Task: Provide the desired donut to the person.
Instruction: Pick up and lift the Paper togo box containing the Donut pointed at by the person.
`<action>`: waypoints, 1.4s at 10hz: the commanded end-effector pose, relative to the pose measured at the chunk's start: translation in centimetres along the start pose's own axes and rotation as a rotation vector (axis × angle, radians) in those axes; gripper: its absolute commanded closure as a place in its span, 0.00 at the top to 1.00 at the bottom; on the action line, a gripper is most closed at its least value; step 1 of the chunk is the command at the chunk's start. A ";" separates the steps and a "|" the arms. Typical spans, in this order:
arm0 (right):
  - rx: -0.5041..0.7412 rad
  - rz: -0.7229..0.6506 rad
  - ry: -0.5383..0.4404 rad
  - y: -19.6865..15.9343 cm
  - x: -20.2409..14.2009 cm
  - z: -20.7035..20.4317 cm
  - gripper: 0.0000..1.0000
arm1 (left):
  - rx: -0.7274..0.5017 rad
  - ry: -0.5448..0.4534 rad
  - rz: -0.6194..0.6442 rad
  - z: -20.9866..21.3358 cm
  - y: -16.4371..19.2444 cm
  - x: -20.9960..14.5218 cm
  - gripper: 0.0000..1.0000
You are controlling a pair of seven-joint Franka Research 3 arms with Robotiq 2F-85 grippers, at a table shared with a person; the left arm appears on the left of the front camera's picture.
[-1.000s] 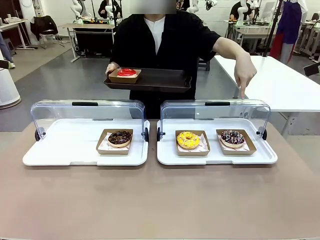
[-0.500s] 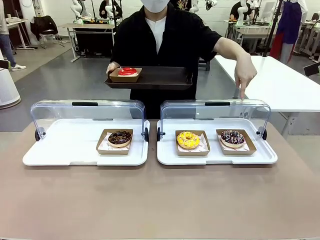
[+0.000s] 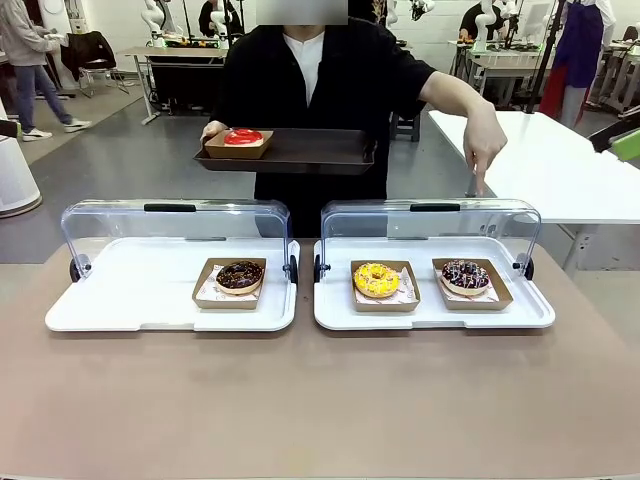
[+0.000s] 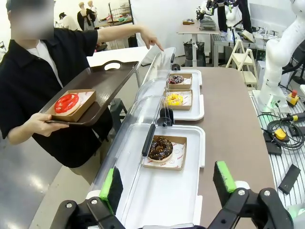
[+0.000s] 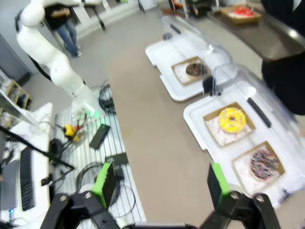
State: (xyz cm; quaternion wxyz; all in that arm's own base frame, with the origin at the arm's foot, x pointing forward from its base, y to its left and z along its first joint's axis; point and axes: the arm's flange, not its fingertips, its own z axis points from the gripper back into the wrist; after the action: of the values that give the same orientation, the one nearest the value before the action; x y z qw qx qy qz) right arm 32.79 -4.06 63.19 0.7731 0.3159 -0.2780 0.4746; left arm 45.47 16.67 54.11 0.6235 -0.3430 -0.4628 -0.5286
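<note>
hand (image 3: 486, 150) points, seemingly at sprinkled donut (image 3: 466, 276) | left pincer (image 4: 167, 181), right pincer (image 5: 160, 183) agape

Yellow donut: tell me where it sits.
In the front view the yellow donut lies in the right white tray, on its left half, beside the sprinkled chocolate donut.

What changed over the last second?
The person shifted the dark tray with the red donut slightly up and toward the robot's left. The pointing hand drifted the same way, still above the sprinkled donut. A green pad of the right end effector came in at the front view's right edge. The chocolate donut and yellow donut stayed put; nothing was grasped.
</note>
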 end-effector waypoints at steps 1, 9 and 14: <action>-0.055 0.042 0.224 0.1 2.2 -2.0 1.00 | 0.002 0.000 -0.011 0.1 0.0 -0.1 1.00; -0.168 0.426 0.622 -5.2 -2.3 -16.1 1.00 | 0.002 0.000 -0.011 0.1 0.0 -0.1 1.00; -0.187 0.518 0.654 -7.1 -5.3 -20.3 1.00 | 0.002 0.000 -0.011 0.1 0.0 -0.1 1.00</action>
State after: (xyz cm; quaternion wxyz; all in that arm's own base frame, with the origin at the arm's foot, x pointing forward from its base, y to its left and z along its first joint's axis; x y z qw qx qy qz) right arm 39.48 6.08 45.00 0.7090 0.0009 -0.1223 0.6946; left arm 45.47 16.69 54.12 0.6236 -0.3428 -0.4629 -0.5286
